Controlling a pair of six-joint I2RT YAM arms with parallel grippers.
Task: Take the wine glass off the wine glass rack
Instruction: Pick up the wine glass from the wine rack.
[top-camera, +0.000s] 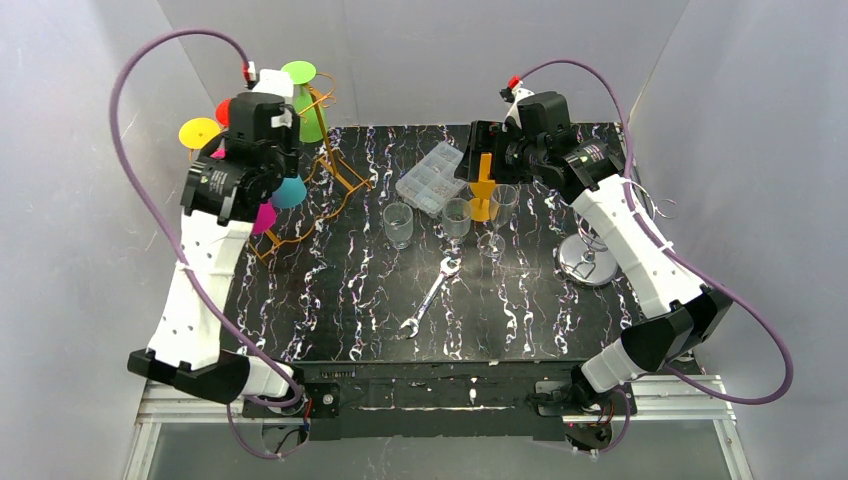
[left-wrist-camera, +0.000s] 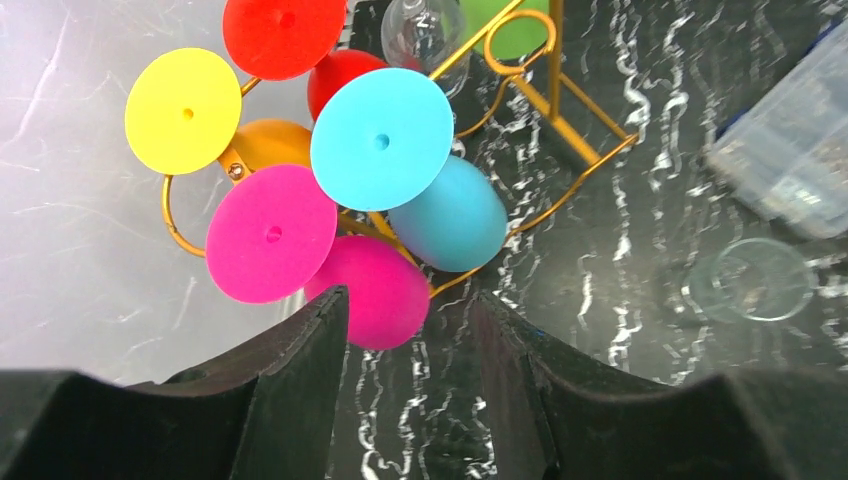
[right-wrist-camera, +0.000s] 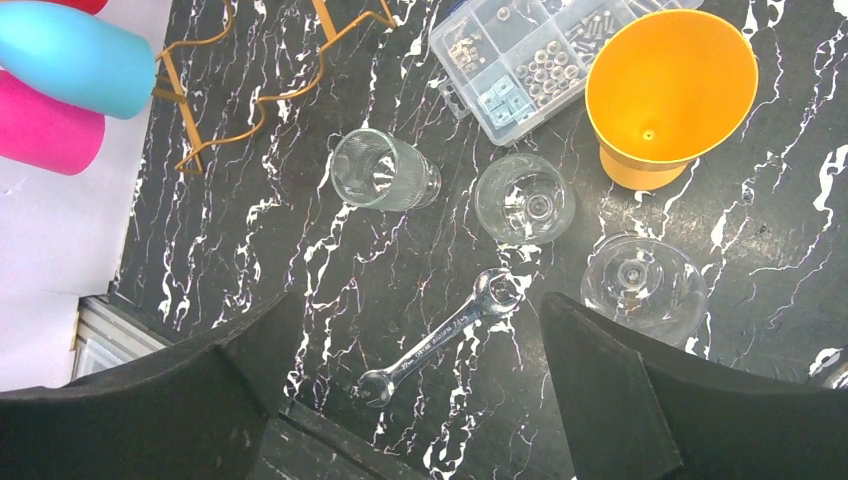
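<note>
A gold wire wine glass rack (top-camera: 340, 172) stands at the back left and carries several coloured wine glasses. In the left wrist view the rack (left-wrist-camera: 560, 110) holds a magenta glass (left-wrist-camera: 375, 290), a cyan glass (left-wrist-camera: 450, 215), and red, yellow, orange and green ones. My left gripper (left-wrist-camera: 410, 330) is open. The magenta bowl sits well ahead of its tips, not touching the left finger (left-wrist-camera: 300, 370). In the top view the left gripper (top-camera: 268, 178) hovers by the rack. My right gripper (right-wrist-camera: 415, 340) is open and empty, high above the table near the back (top-camera: 487, 160).
An orange glass (right-wrist-camera: 670, 90) and three clear glasses (right-wrist-camera: 385, 170), (right-wrist-camera: 525, 200), (right-wrist-camera: 645, 285) stand mid-table. A wrench (right-wrist-camera: 440, 335) lies in front of them. A clear parts box (top-camera: 430, 178) sits behind. A chrome stand (top-camera: 590, 255) is at the right.
</note>
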